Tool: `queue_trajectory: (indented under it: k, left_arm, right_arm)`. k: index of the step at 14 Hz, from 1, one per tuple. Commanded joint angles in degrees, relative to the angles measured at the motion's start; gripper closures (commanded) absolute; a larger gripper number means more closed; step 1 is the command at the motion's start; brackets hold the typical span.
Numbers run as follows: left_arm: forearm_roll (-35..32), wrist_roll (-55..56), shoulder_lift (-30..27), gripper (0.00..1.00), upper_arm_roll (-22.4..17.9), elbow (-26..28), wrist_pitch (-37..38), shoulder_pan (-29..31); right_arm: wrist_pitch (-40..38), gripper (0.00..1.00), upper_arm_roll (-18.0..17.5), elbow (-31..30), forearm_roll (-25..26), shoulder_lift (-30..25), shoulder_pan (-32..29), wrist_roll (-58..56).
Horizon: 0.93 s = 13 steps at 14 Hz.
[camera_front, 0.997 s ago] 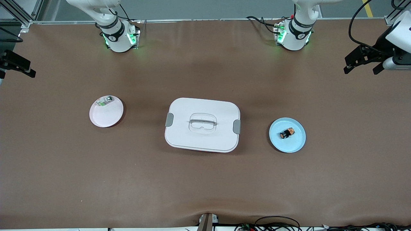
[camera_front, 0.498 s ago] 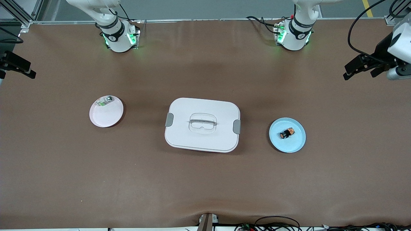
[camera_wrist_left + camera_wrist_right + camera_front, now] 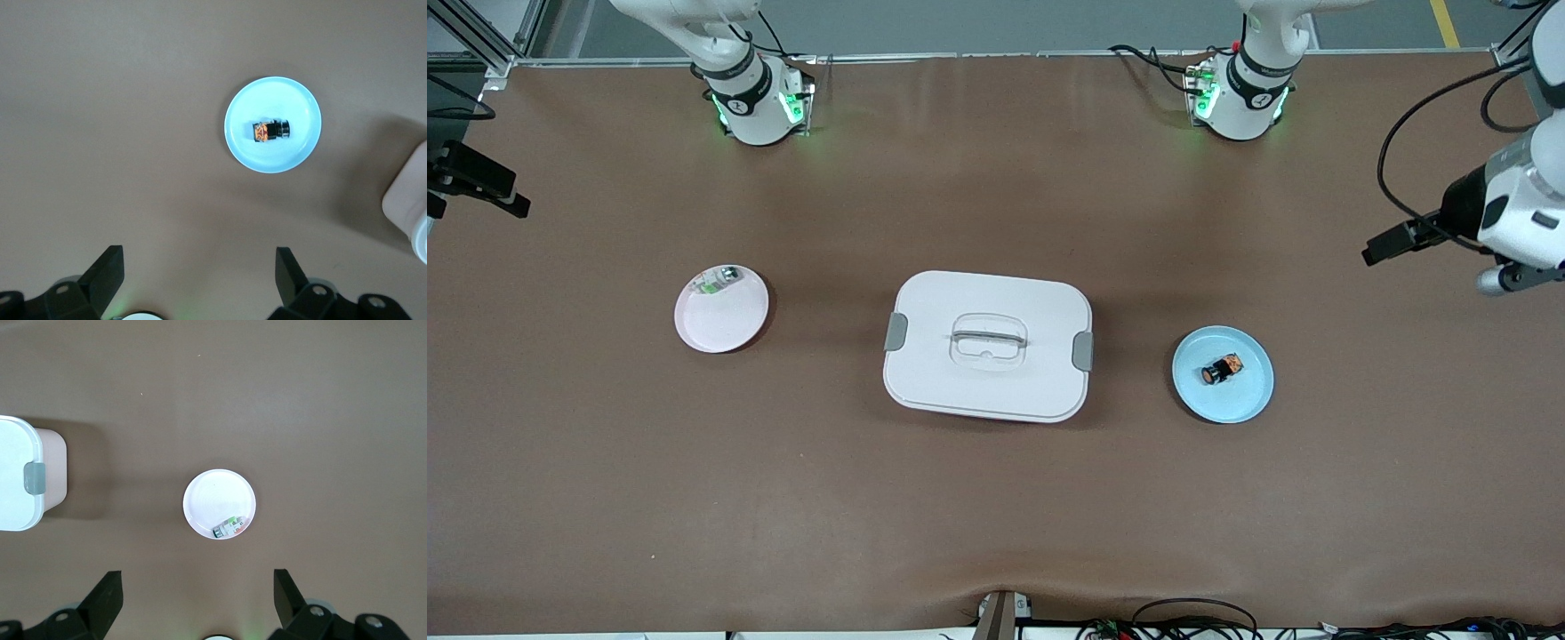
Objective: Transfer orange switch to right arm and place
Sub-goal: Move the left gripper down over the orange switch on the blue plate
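The orange switch (image 3: 1221, 370) lies on its side on a light blue plate (image 3: 1245, 402) toward the left arm's end of the table. The left wrist view shows the switch (image 3: 270, 129) on that plate (image 3: 273, 155) from high up. My left gripper (image 3: 1383, 247) hangs in the air over bare table at its own end, well apart from the plate, open and empty (image 3: 198, 252). My right gripper (image 3: 479, 182) waits high over the right arm's end of the table, open and empty (image 3: 197, 575).
A white lidded box (image 3: 987, 345) with grey latches stands mid-table. A pale pink plate (image 3: 725, 324) holding a small white-and-green part (image 3: 713, 283) sits toward the right arm's end; the right wrist view shows that plate (image 3: 213, 495). Cables run along the table's front edge.
My left gripper has swung down the front view at its end of the table and turned. The right gripper has barely moved. The switch and plates have not moved.
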<state>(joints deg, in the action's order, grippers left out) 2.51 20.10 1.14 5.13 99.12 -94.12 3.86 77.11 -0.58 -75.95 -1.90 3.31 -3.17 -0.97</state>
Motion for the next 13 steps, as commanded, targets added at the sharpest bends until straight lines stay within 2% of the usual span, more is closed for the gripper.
queue_trajectory:
  k: [1, 4, 10, 13]
  left_arm:
    - [1.44, 5.54, 3.41, 0.0, 0.32, 0.54, -3.94, 0.27]
    - [1.36, 8.55, 6.23, 0.0, 0.76, 3.26, -9.92, -0.26]
    - [1.18, 10.57, 7.72, 0.0, 3.3, 15.04, -27.06, -0.87]
    - [0.57, 11.36, 12.29, 0.0, 3.39, 14.87, -30.32, -2.19]
  right_arm:
    - [-0.21, 0.0, -0.13, 0.02, -0.2, -0.5, 0.09, 0.89]
    - [-0.3, 0.0, -0.21, 0.02, -0.21, -0.5, 0.09, 0.89]
    - [-0.3, 0.0, -0.13, 0.02, -0.21, -0.5, 0.18, 0.89]
    - [-0.38, 0.0, -0.04, 0.02, -0.21, -0.41, 0.18, 0.89]
